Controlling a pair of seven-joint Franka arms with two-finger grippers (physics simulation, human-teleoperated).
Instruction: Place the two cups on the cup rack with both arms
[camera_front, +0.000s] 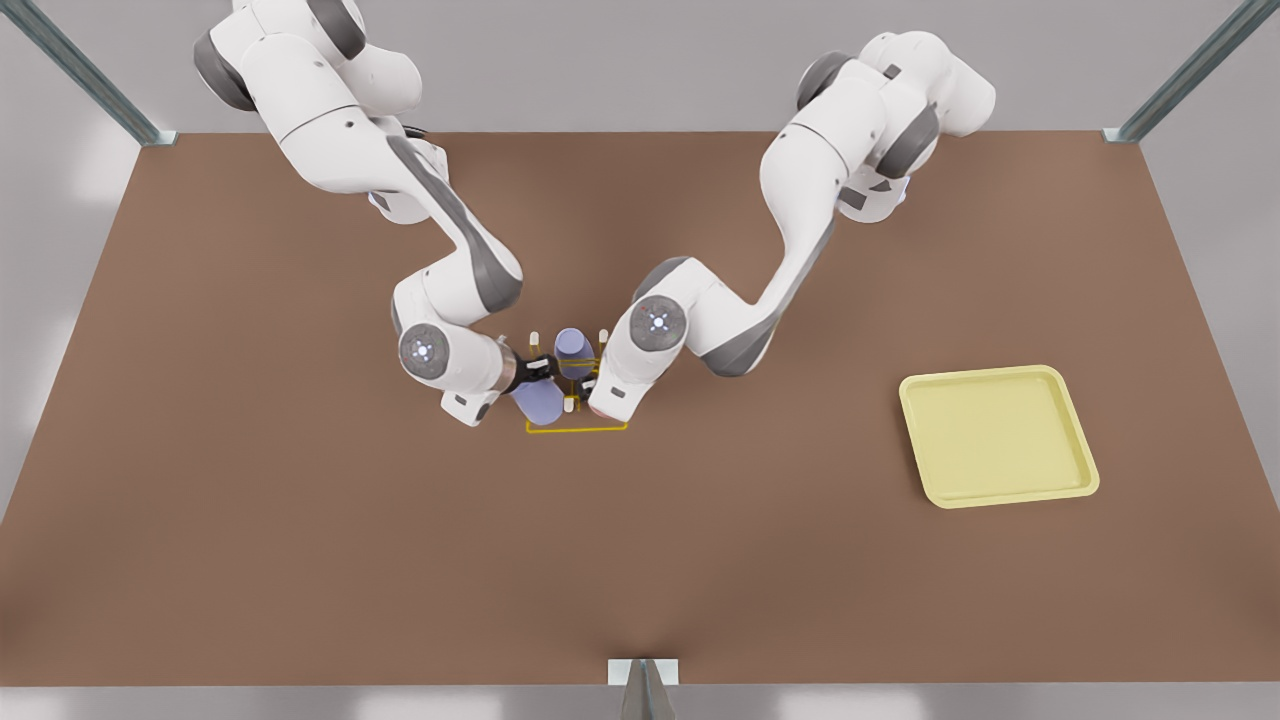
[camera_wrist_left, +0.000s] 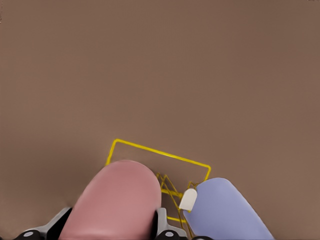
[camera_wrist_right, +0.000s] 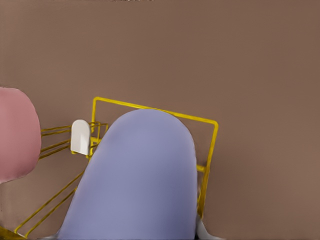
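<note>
- Left hand (camera_wrist_left: 112, 231) grips the pink cup (camera_wrist_left: 117, 202), its fingers (camera_wrist_left: 161, 226) pressed against the cup's sides, right over the rack (camera_wrist_left: 150, 150).
- Right hand (camera_front: 540, 372) clasps a lavender cup (camera_wrist_right: 140, 175) over the rack's open wire frame, just beside a white-tipped peg (camera_wrist_right: 80, 136).
- Seen from the front, the right hand is on the rack's left side and the left hand (camera_front: 590, 385) on its right side; both arms meet over the rack.
- A second lavender cup (camera_front: 573, 350) stands on the rack between the two hands.
- Rack sits on the brown table (camera_front: 300, 550).
- Pale yellow tray (camera_front: 998, 435) lies well apart from the rack, toward the front view's right.
</note>
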